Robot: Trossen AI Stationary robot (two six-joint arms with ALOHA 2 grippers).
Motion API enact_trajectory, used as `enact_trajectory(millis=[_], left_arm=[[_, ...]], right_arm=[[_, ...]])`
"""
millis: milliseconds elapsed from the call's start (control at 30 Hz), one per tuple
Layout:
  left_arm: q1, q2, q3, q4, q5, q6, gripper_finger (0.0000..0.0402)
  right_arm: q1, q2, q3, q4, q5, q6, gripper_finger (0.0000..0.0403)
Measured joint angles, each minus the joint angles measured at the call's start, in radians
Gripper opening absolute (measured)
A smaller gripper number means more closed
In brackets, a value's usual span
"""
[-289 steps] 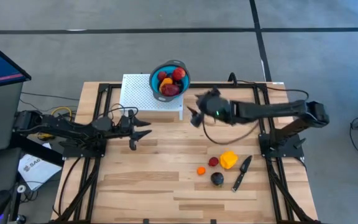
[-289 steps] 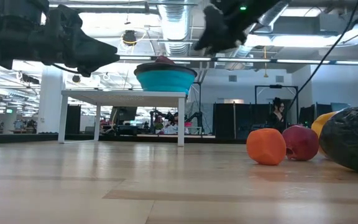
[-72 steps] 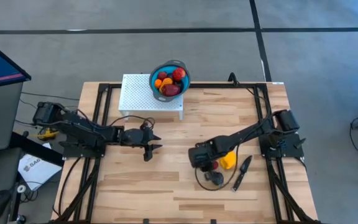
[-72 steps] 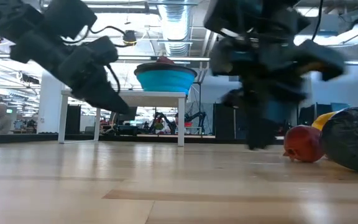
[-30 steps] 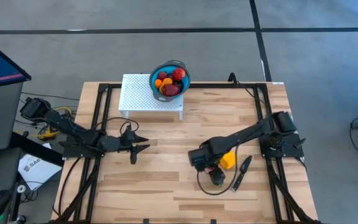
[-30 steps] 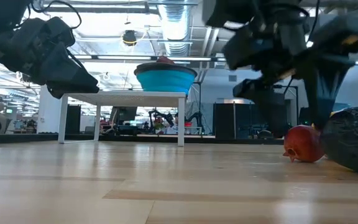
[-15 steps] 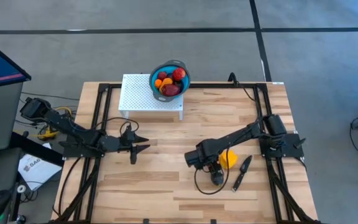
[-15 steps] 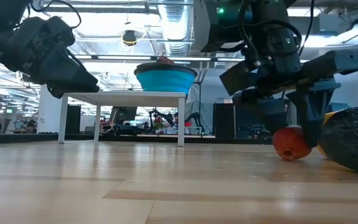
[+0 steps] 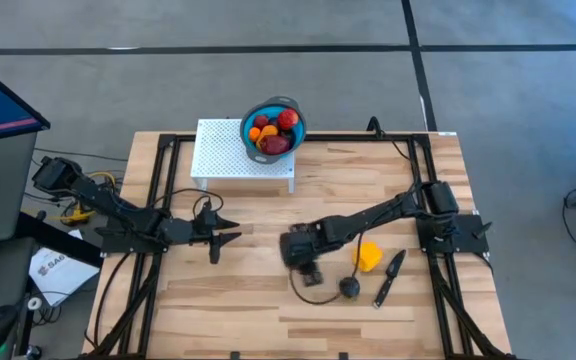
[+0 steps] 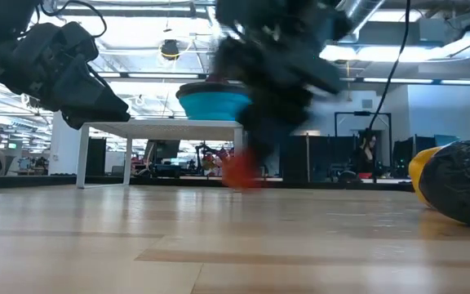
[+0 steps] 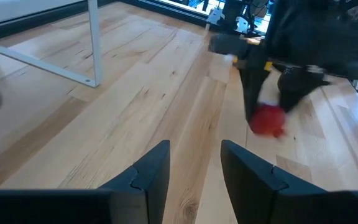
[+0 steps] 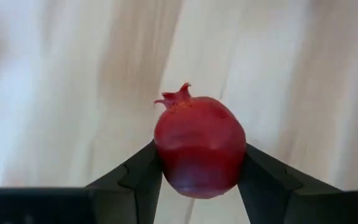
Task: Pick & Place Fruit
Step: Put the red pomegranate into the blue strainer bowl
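My right gripper (image 12: 199,171) is shut on a red, pomegranate-like fruit (image 12: 199,146) near the table's middle, and its body hides the fruit in the high view (image 9: 306,262). The fruit also shows in the left wrist view (image 11: 267,119). A yellow fruit (image 9: 367,256) and a dark fruit (image 9: 349,288) lie on the table to its right. My left gripper (image 9: 223,232) waits at the left, open, with nothing between its fingers (image 11: 194,171). My right gripper pinches the red fruit's two opposite sides (image 12: 164,158) between its two fingers (image 12: 135,180). The fingers slant steeply down from the table's right. The fruit's small crown (image 12: 176,96) points away from the gripper. It appears to hang just above the table (image 10: 241,171).
A blue bowl (image 9: 273,125) with several fruits sits on a white perforated stand (image 9: 228,150) at the far middle. A black-handled knife (image 9: 388,278) lies right of the dark fruit. Bare wood lies between the two grippers.
My right gripper has shut on the red fruit beside the yellow and dark fruits. It has tipped and carried the fruit toward the table's left, away from them. The yellow and dark fruits have stayed in place.
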Motion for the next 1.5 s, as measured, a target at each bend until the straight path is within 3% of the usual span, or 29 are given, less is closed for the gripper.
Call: enact_trajectory(millis=[200, 533, 700, 967, 1300, 1500], left_arm=[[0.0, 0.0, 0.0, 0.0, 0.0, 0.0, 0.0135], [-0.001, 0.0, -0.003, 0.0, 0.0, 0.002, 0.0135], [0.0, 0.0, -0.003, 0.0, 0.0, 0.002, 0.0135], [0.0, 0.0, -0.004, 0.0, -0.016, 0.003, 0.0135], [0.0, 0.0, -0.005, 0.001, -0.021, 0.003, 0.0135], [0.0, 0.0, -0.005, 0.001, -0.024, 0.003, 0.0135]], right_arm=[[-0.054, -0.001, 0.001, 0.525, 0.026, 0.026, 0.0176], [-0.184, -0.169, 0.0, 0.807, 0.346, -0.127, 0.018], [-0.291, -0.278, 0.001, 0.757, 0.417, -0.129, 0.0186], [-0.469, -0.306, 0.0, 0.563, 0.422, 0.095, 0.0182], [-0.528, -0.309, 0.0, 0.358, 0.42, 0.228, 0.0203], [-0.542, -0.309, 0.0, 0.344, 0.453, 0.242, 0.0205]])
